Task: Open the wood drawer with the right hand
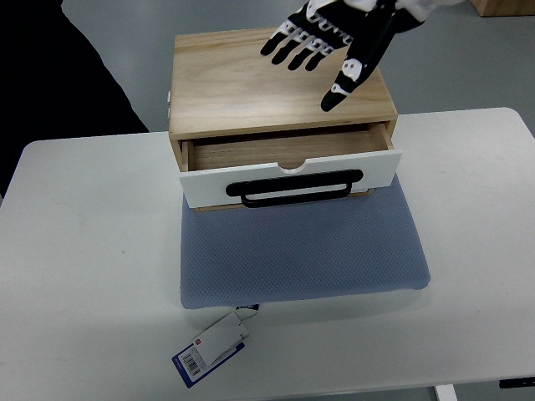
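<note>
A light wooden box [251, 83] stands at the back of a white table [84, 251]. Its drawer [288, 171] has a white front and a black handle [294, 186], and it is pulled out a few centimetres, showing an empty wooden floor. My right hand [322, 50], black and white, comes in from the top right and hovers over the box's top with fingers spread, holding nothing. It is clear of the handle. The left arm does not show.
A blue-grey mat [301, 251] lies under the box's front and reaches toward me. A blue and white tag [211, 349] sits at the mat's near-left corner. A dark shape [50, 75] fills the upper left beyond the table.
</note>
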You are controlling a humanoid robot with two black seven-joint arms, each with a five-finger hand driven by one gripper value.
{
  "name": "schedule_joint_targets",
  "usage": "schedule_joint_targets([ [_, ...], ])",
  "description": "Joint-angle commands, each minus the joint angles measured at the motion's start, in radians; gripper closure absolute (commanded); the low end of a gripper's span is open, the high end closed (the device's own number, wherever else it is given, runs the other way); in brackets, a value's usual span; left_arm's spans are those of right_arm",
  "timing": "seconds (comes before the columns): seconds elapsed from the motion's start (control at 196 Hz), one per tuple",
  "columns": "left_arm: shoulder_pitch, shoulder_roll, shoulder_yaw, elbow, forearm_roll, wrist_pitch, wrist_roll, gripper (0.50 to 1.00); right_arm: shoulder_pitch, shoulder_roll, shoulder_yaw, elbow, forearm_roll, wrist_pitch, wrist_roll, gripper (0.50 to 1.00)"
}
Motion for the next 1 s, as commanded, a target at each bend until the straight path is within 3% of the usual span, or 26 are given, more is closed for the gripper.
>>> schedule_joint_targets([
  [0.0, 0.0, 0.0, 0.0, 0.0, 0.0, 0.0, 0.0, 0.5, -0.104, -0.091, 0.121, -0.027, 0.016, -0.085, 0.001, 0.572],
  [0.153, 0.0, 0.0, 0.0, 0.0, 0.0, 0.0, 0.0, 0.5, -0.351, -0.184, 0.379, -0.086, 0.008, -0.252, 0.001, 0.574],
  [0.204, 0.0, 0.0, 0.0, 0.0, 0.0, 0.0, 0.0, 0.5, -0.351, -0.184, 0.379, -0.086, 0.008, -0.252, 0.001, 0.574],
  [0.209, 0.0, 0.0, 0.0, 0.0, 0.0, 0.0, 0.001, 0.5, -0.442, -0.198, 0.476, -0.109, 0.011, -0.312, 0.001, 0.574],
  [0.24, 0.0, 0.0, 0.0, 0.0, 0.0, 0.0, 0.0, 0.5, -0.498, -0.204, 0.534, -0.12, 0.007, -0.346, 0.001, 0.574],
  [0.296, 0.0, 0.0, 0.0, 0.0, 0.0, 0.0, 0.001, 0.5, -0.593, -0.212, 0.63, -0.14, 0.004, -0.401, 0.001, 0.574],
  [0.347, 0.0, 0.0, 0.0, 0.0, 0.0, 0.0, 0.001, 0.5, -0.593, -0.212, 0.631, -0.14, 0.004, -0.401, 0.001, 0.574],
  [0.352, 0.0, 0.0, 0.0, 0.0, 0.0, 0.0, 0.0, 0.5, -0.689, -0.212, 0.731, -0.163, -0.005, -0.441, 0.001, 0.574],
  [0.398, 0.0, 0.0, 0.0, 0.0, 0.0, 0.0, 0.0, 0.5, -0.766, -0.206, 0.814, -0.184, -0.016, -0.464, 0.001, 0.574],
  [0.54, 0.0, 0.0, 0.0, 0.0, 0.0, 0.0, 0.0, 0.5, -1.004, -0.146, 1.051, -0.273, -0.041, -0.475, 0.003, 0.574],
  [0.601, 0.0, 0.0, 0.0, 0.0, 0.0, 0.0, 0.0, 0.5, -1.02, -0.14, 1.066, -0.278, -0.044, -0.476, 0.003, 0.572],
  [0.606, 0.0, 0.0, 0.0, 0.0, 0.0, 0.0, 0.001, 0.5, -1.096, -0.105, 1.144, -0.305, -0.067, -0.476, 0.005, 0.574],
  [0.637, 0.0, 0.0, 0.0, 0.0, 0.0, 0.0, 0.0, 0.5, -1.141, -0.086, 1.193, -0.324, -0.087, -0.478, 0.008, 0.574],
  [0.693, 0.0, 0.0, 0.0, 0.0, 0.0, 0.0, 0.0, 0.5, -1.141, -0.086, 1.194, -0.324, -0.087, -0.478, 0.008, 0.574],
  [0.698, 0.0, 0.0, 0.0, 0.0, 0.0, 0.0, 0.0, 0.5, -1.211, -0.048, 1.273, -0.351, -0.119, -0.476, 0.009, 0.572],
  [0.749, 0.0, 0.0, 0.0, 0.0, 0.0, 0.0, 0.0, 0.5, -1.279, 0.001, 1.347, -0.378, -0.154, -0.475, 0.009, 0.572],
  [0.826, 0.0, 0.0, 0.0, 0.0, 0.0, 0.0, 0.0, 0.5, -1.302, 0.018, 1.373, -0.389, -0.167, -0.47, 0.008, 0.572],
  [0.831, 0.0, 0.0, 0.0, 0.0, 0.0, 0.0, 0.0, 0.5, -1.349, 0.068, 1.443, -0.414, -0.195, -0.469, 0.008, 0.572],
  [0.861, 0.0, 0.0, 0.0, 0.0, 0.0, 0.0, 0.0, 0.5, -1.38, 0.099, 1.48, -0.425, -0.208, -0.467, 0.008, 0.57],
  [0.994, 0.0, 0.0, 0.0, 0.0, 0.0, 0.0, 0.0, 0.5, -1.468, 0.181, 1.562, -0.448, -0.217, -0.469, 0.008, 0.57],
])
